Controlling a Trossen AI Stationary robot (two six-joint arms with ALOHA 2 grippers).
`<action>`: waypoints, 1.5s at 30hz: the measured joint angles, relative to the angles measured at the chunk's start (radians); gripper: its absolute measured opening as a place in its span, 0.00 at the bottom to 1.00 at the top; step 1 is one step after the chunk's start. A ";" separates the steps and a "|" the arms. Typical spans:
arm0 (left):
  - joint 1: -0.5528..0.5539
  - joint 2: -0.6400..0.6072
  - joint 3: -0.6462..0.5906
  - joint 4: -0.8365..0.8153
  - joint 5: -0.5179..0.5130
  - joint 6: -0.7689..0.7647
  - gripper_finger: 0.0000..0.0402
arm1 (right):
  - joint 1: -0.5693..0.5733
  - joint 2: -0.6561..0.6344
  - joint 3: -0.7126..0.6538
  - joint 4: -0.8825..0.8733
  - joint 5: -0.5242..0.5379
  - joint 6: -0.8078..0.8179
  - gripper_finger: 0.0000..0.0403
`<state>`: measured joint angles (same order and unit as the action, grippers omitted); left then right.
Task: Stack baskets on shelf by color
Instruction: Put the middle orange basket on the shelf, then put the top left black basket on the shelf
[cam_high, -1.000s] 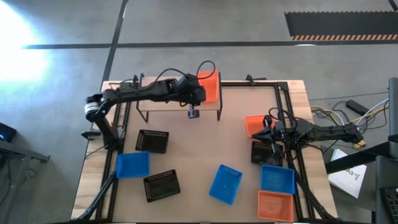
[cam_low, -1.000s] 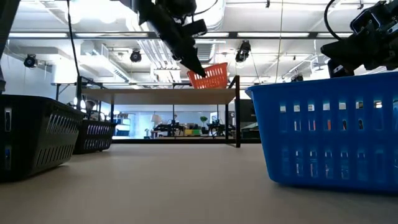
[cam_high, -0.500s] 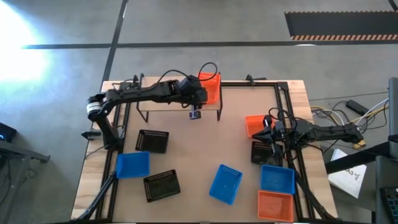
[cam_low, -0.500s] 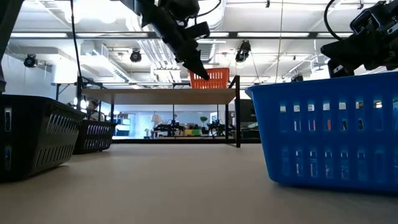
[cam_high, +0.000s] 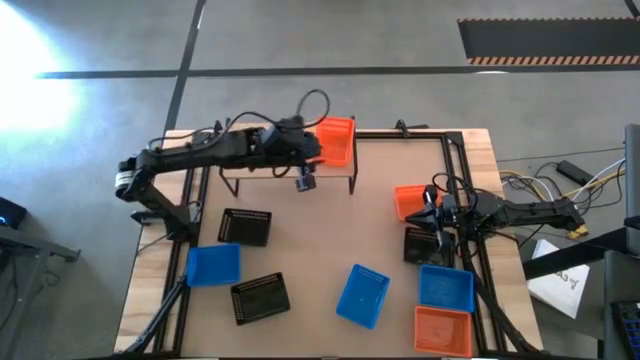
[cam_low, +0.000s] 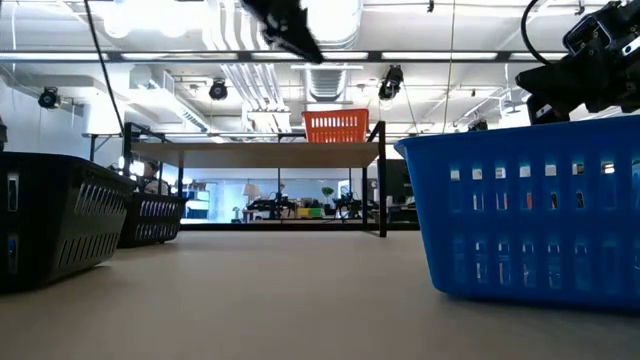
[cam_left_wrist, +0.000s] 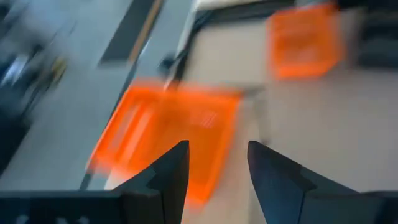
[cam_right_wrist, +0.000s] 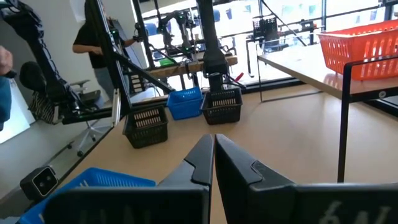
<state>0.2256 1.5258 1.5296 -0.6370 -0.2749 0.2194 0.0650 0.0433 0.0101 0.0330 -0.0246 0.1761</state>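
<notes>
My left pincer hangs above the shelf, fingers spread apart and holding nothing. Just ahead of it an orange basket sits upright on the right end of the shelf, clear of my fingers. My right pincer waits over the table at its right edge, fingers pressed together on nothing, near another orange basket and a black basket. Blue and black baskets lie scattered across the table.
</notes>
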 joint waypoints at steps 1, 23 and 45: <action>0.008 -0.006 -0.004 -0.038 -0.042 -0.043 0.37 | 0.000 0.000 0.000 0.000 0.000 0.000 0.02; 0.145 0.024 -0.381 0.617 -0.088 -0.056 0.37 | 0.000 0.000 0.000 0.000 0.000 0.000 0.02; 0.044 -0.148 -0.372 0.485 -0.084 -0.055 0.37 | 0.000 0.001 0.000 0.000 0.000 0.000 0.02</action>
<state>0.2693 1.3782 1.1580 -0.1523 -0.3592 0.1646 0.0651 0.0441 0.0100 0.0333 -0.0246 0.1758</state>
